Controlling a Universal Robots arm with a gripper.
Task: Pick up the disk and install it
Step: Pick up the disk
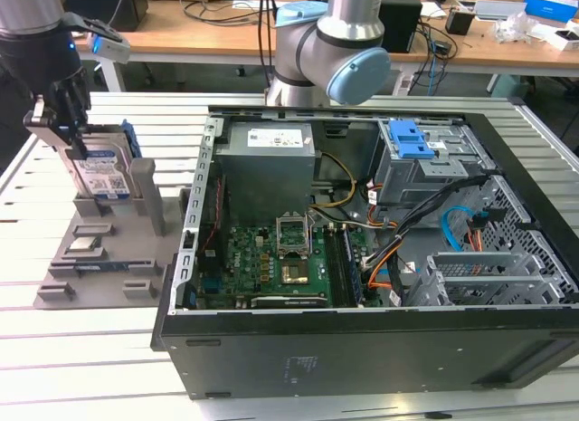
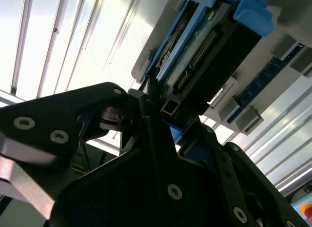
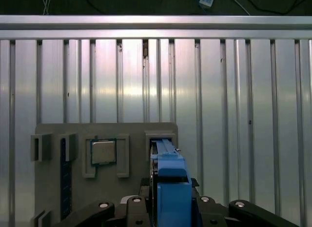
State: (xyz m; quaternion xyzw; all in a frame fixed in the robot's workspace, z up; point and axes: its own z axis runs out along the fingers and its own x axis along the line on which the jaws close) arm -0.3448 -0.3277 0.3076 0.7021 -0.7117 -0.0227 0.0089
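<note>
The disk (image 1: 101, 175) stands on edge in a slot of the grey holder (image 1: 118, 249) at the exterior view's left, its white-and-blue label facing outward. My gripper (image 1: 63, 131) comes down over its top edge, with the fingers on either side of it. The first wrist view looks down the blue frame of the disk (image 3: 171, 188), which sits between the black finger links of the gripper (image 3: 170, 210). In the second wrist view, one finger (image 2: 151, 102) lies against the edge of the disk (image 2: 195, 56). The gripper looks shut on the disk, which sits in its slot.
The open computer case (image 1: 194, 258) lies at the exterior view's right, with the blue latch and grey cage (image 1: 412, 140) at its far side. The holder also carries a small square chip (image 3: 103, 152) and a blue memory stick (image 3: 63, 178). The arm's base (image 1: 326, 59) stands behind the case.
</note>
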